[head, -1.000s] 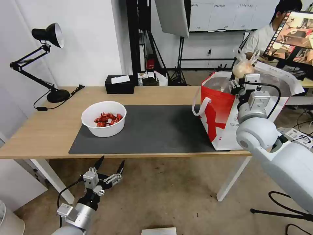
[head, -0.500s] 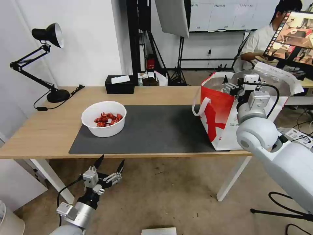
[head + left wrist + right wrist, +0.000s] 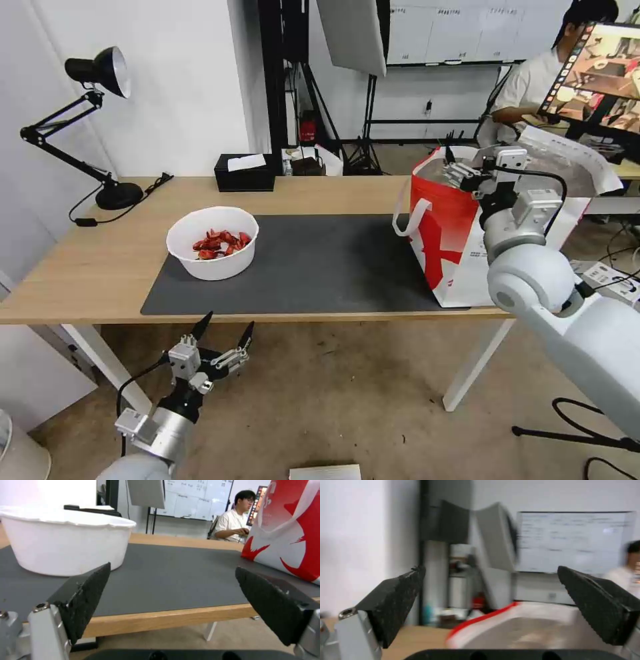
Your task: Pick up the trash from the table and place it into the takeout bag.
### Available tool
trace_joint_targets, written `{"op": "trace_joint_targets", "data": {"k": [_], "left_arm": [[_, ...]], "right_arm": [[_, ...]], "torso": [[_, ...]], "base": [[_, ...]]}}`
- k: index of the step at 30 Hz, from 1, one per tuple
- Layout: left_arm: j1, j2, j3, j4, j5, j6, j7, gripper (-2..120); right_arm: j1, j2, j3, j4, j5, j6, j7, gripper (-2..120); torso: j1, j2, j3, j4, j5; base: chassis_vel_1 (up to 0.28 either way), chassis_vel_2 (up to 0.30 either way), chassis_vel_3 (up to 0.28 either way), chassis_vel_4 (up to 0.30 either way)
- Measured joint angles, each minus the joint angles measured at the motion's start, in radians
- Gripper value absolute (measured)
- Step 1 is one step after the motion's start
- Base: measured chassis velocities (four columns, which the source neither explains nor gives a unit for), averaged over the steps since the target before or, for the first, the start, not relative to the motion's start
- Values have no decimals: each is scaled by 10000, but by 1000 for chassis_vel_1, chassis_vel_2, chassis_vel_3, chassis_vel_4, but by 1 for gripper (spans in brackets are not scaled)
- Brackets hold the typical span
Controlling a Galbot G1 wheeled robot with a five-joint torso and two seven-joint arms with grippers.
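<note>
No loose trash shows on the table (image 3: pixel 100 267). My left gripper (image 3: pixel 222 341) hangs nearest, below the front edge, fingers spread, empty. Beyond it the white bowl (image 3: pixel 212 251) of red shell scraps sits on the grey mat (image 3: pixel 320 267). Farther right, my right gripper (image 3: pixel 460 175) is over the takeout bag (image 3: pixel 443 233) mouth, fingers apart, holding nothing. Judged step: drop done; next calls for raising the left arm to the bowl rim. Small print on the bag is unreadable.
</note>
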Motion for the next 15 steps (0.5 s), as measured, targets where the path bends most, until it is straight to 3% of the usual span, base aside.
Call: {"op": "trace_joint_targets", "data": {"k": [5,15], "left_arm": [[-45,-9,2,13,-1,0,1,100],[70,25,-142,0,0,-41,37,100]], "right_arm": [[-1196,-193,344,642,498,671,-1785,100],[-3659,110,944,1205,-114,720,-2927,100]], "torso": [[0,0,0,1,0],[0,0,0,2,0]], "base": [[0,0,0,0],[0,0,0,0]]}}
